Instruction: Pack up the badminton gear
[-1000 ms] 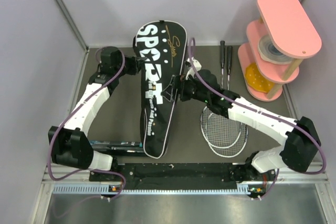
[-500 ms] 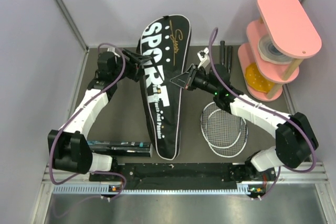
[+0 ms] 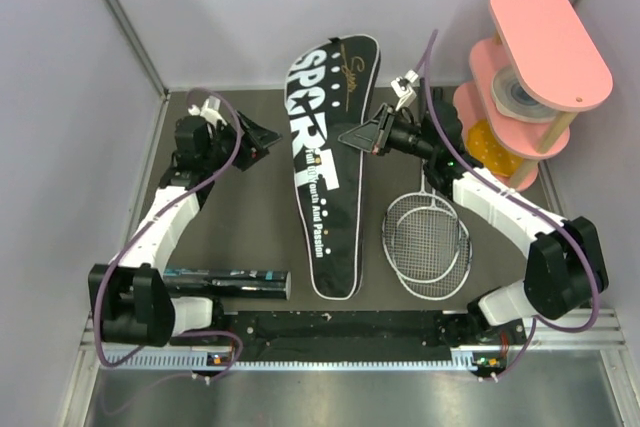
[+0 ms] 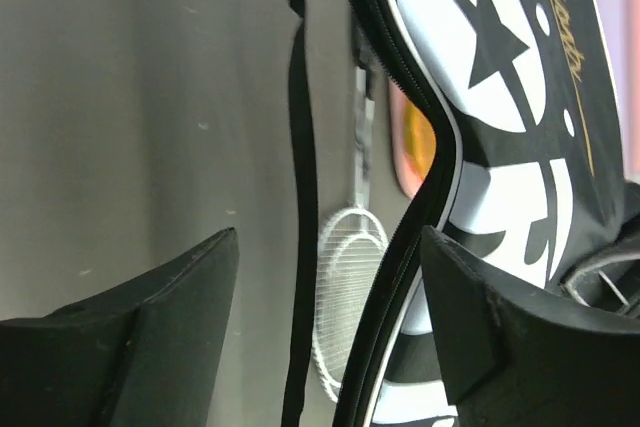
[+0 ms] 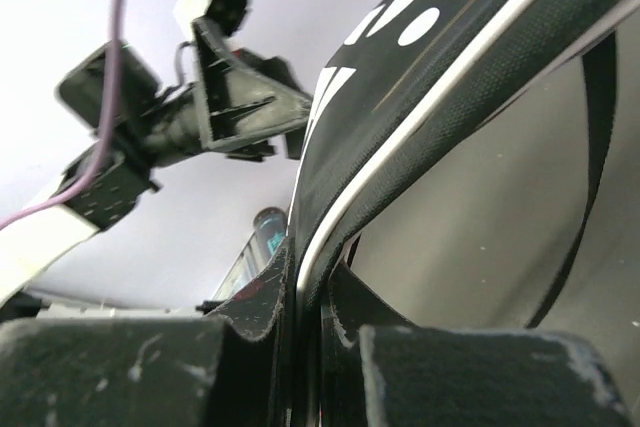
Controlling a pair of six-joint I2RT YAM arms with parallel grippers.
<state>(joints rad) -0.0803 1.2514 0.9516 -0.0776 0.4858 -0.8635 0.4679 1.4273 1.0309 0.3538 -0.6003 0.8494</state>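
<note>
Closest to me, the black shuttle tube lies flat on the table by the left arm's base. Its label print is too small to read. It looks stiff and round, so I'd guess it rolls if nudged.

Right of it, the two rackets lie overlapped, heads toward me, shafts running away under the right arm. Light and springy I reckon, with strings that snag easily, so I'd go for the handles.

Mid-table is the bag. It looks soft and floppy, so the firmer white-piped zip edge seems the best hold. That's where the right gripper is, jaws pinching that edge near the wide end. The left gripper hangs near the bag's other side, jaws spread, nothing in them.

The bag says "SPORT" in big white letters, with gold script above and a small white line I can't make out. I can't spot any shuttlecocks. The pink stand sits far right.
</note>
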